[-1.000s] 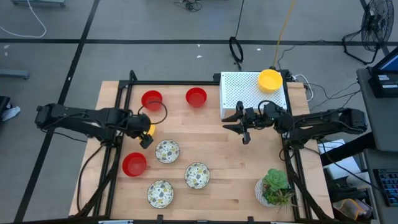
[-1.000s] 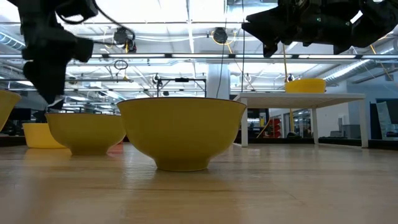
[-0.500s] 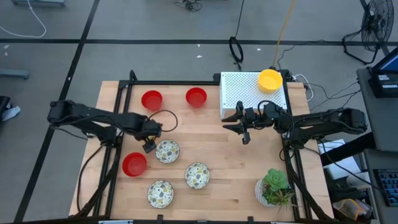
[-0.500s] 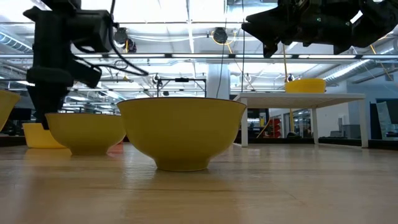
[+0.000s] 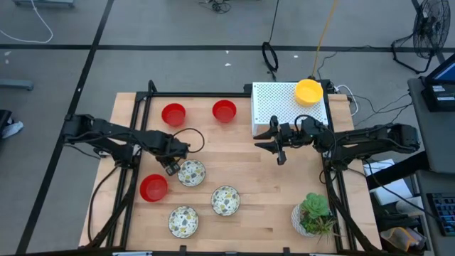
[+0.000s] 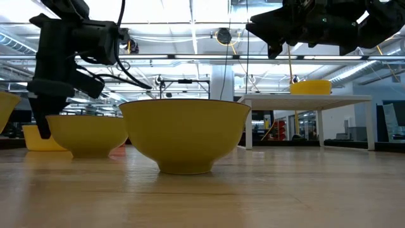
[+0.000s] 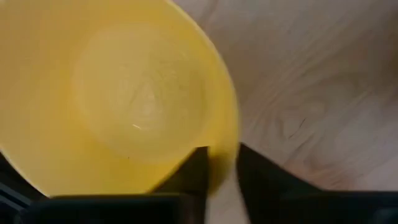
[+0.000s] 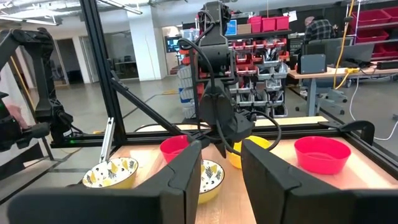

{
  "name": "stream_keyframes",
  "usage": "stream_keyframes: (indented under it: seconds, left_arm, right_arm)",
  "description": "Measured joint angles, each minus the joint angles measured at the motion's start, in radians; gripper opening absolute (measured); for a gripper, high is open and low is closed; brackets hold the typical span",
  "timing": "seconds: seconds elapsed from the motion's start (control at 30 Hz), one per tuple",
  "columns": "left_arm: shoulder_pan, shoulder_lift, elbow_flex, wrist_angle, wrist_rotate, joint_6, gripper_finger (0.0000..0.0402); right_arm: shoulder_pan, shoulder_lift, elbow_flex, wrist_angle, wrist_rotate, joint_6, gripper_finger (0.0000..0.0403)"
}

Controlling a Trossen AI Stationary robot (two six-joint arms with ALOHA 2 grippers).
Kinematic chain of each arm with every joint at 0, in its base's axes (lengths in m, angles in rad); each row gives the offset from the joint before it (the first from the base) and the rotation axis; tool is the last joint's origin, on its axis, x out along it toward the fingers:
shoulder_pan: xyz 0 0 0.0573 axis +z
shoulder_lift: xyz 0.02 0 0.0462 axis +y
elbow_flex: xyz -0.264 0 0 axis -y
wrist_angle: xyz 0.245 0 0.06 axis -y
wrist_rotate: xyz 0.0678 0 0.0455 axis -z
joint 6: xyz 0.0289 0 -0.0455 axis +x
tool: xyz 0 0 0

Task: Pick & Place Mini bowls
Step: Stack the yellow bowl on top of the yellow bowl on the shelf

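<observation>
My left gripper point(image 5: 170, 162) stands over a plain yellow mini bowl point(image 7: 124, 99) on the table's left half and is shut on its rim; in the high view the gripper hides this bowl. Right beside it sits a speckled mini bowl point(image 5: 190, 173), and two more point(image 5: 225, 200) point(image 5: 183, 221) rest nearer the front. Red mini bowls point(image 5: 173, 114) point(image 5: 225, 111) point(image 5: 153, 188) stand on the wood. A second yellow mini bowl point(image 5: 308, 92) rests on the white rack point(image 5: 284, 107). My right gripper point(image 5: 279, 146) hovers open in front of the rack, holding nothing. My left gripper has the yellow bowl's rim point(image 7: 225, 140) between its two fingers, one finger point(image 7: 194, 171) inside the bowl and the other outside. The fingers come from above, pointing down. The bowl stands upright on the table.
A white pot with a green plant point(image 5: 313, 213) stands at the front right corner. Black frame rails point(image 5: 142, 107) run along the table's left, far and right sides. Bare wood point(image 5: 242, 160) lies between the two grippers.
My left gripper has moved a little toward the table's right and near edges and has come down over the yellow bowl, which it now covers in the high view. The bowls have stayed where they were.
</observation>
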Motion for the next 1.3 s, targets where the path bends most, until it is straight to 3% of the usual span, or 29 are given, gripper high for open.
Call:
stream_keyframes:
  seconds: [0.07, 0.37, 0.57, 0.7, 0.8, 1.0, 1.17, 1.3]
  left_arm:
    - [0.0, 0.0, 0.0, 0.0, 0.001, 0.013, 0.0018]
    - [0.001, 0.0, 0.05, -0.005, 0.037, 0.042, 0.0007]
    - [0.001, 0.0, 0.229, 0.004, 0.037, 0.138, 0.0006]
    - [0.001, -0.001, 0.363, 0.11, 0.046, 0.217, 0.0011]
    - [-0.003, -0.001, 0.416, 0.291, 0.127, 0.291, 0.0008]
    - [-0.037, 0.046, 0.422, 0.653, 0.372, 0.407, 0.001]
    - [-0.079, 0.158, 0.421, 0.742, 0.515, 0.513, 0.0005]
    - [-0.099, 0.221, 0.421, 0.808, 0.587, 0.61, 0.0012]
  right_arm:
    - [0.0, 0.0, 0.0, 0.0, 0.0, 0.0, 0.01]
    - [0.005, 0.0, 0.0, -0.01, -0.042, 0.0, 0.01]
    - [0.045, 0.0, 0.005, -0.016, -0.051, 0.0, 0.0105]
    - [0.085, 0.0, 0.067, -0.149, -0.051, -0.003, 0.0117]
    - [0.124, 0.006, 0.155, -0.338, -0.035, -0.048, 0.0126]
    - [0.19, 0.061, 0.331, -0.649, 0.096, -0.219, 0.0138]
    - [0.206, 0.109, 0.392, -0.7, 0.087, -0.286, 0.0142]
    - [0.205, 0.145, 0.395, -0.697, -0.019, -0.296, 0.0142]
